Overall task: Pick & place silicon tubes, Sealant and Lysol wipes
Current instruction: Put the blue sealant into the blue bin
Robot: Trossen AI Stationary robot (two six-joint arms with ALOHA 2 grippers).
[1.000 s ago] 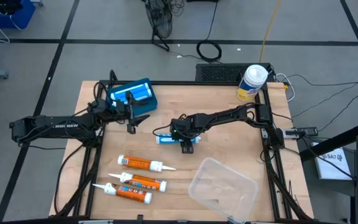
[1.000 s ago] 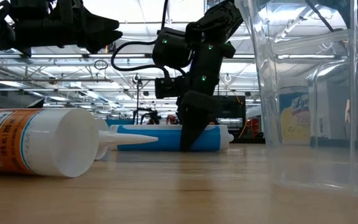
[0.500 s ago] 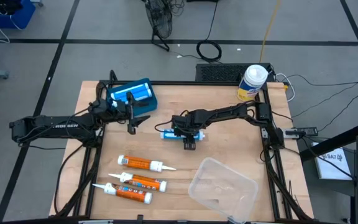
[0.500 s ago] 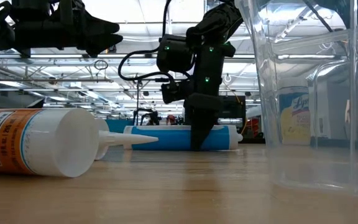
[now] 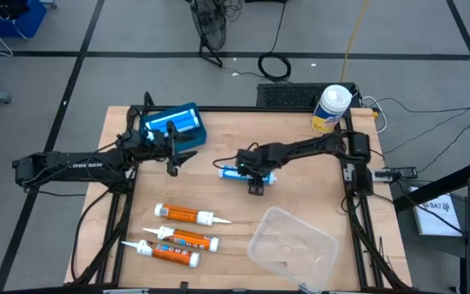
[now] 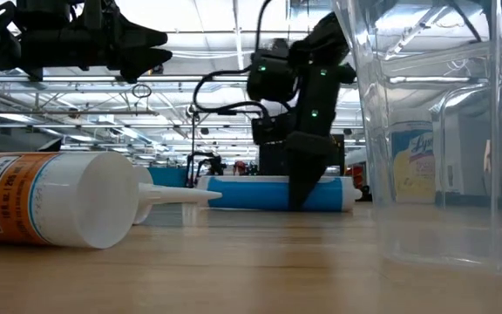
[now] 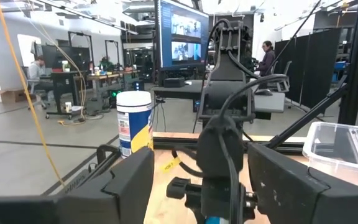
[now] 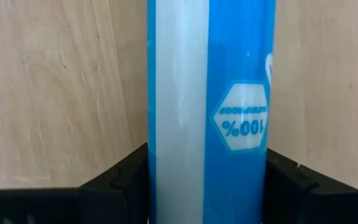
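- Left pincer (image 5: 175, 160): raised above the worktop (image 5: 300, 204) beside a blue box (image 5: 174, 124); fingers parted, holding nothing.
- Three orange tubes (image 5: 188, 216) lie in a row at the near left edge.
- Right pincer (image 5: 255, 181): lowered at mid-worktop, fingers clamped on either side of a blue tube (image 5: 237, 171) lying flat.
- Clear tub (image 5: 292, 248): near right.
- Wipes canister (image 5: 331, 109): upright at the far right corner.
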